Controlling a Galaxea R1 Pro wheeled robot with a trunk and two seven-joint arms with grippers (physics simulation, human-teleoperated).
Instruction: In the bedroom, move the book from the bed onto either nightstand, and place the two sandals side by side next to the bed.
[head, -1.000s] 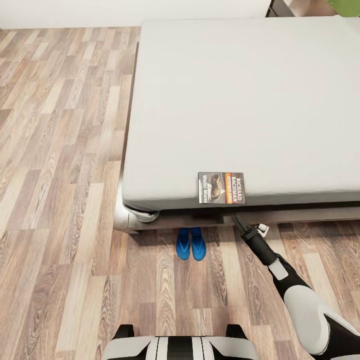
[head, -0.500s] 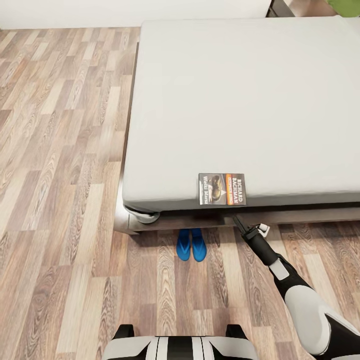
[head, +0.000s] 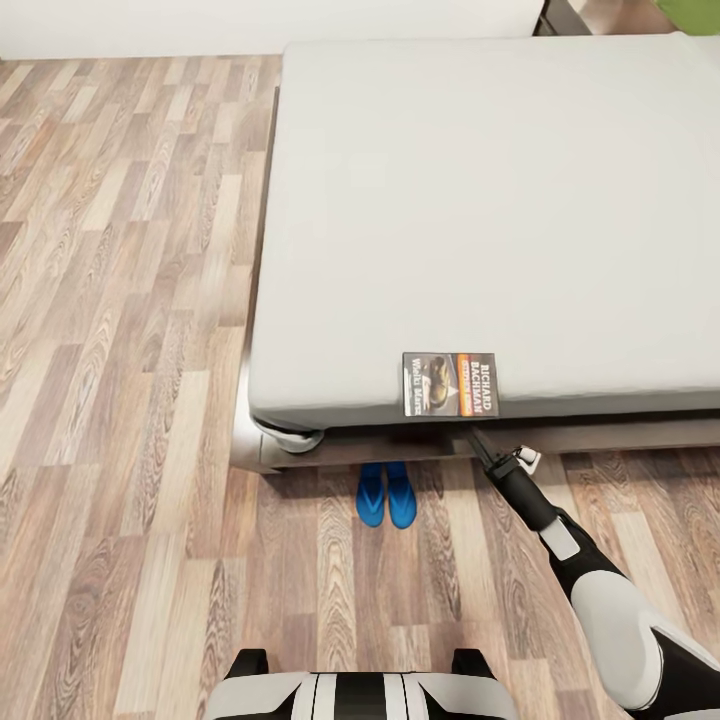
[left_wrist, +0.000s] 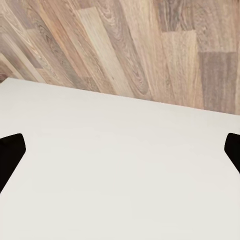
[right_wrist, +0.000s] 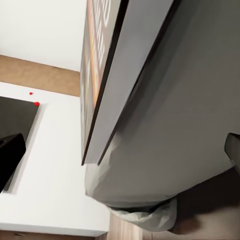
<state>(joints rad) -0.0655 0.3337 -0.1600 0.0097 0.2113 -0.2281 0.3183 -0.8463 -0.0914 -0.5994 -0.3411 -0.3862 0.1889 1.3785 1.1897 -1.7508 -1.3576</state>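
Observation:
The book (head: 450, 384) lies flat at the near edge of the bed's grey mattress (head: 480, 200), cover up. My right gripper (head: 474, 437) sits just below it against the mattress side, open. In the right wrist view the book's edge (right_wrist: 100, 100) stands between the gripper's (right_wrist: 120, 155) spread fingers, untouched. The two blue sandals (head: 386, 495) lie side by side on the floor beside the bed, heels tucked under the dark frame. My left gripper (left_wrist: 120, 155) is open and empty above a white surface. I cannot tell whether the dark wood corner (head: 560, 14) beyond the bed is the nightstand.
Wood-plank floor (head: 120, 300) stretches to the left of the bed and in front of it. A white wall (head: 250, 25) runs along the far side. A green object (head: 690, 10) shows at the far right corner. My base (head: 360, 690) is at the near edge.
The whole picture has shifted slightly down and right, so the camera moved. The right gripper's tip now sits a little closer under the book.

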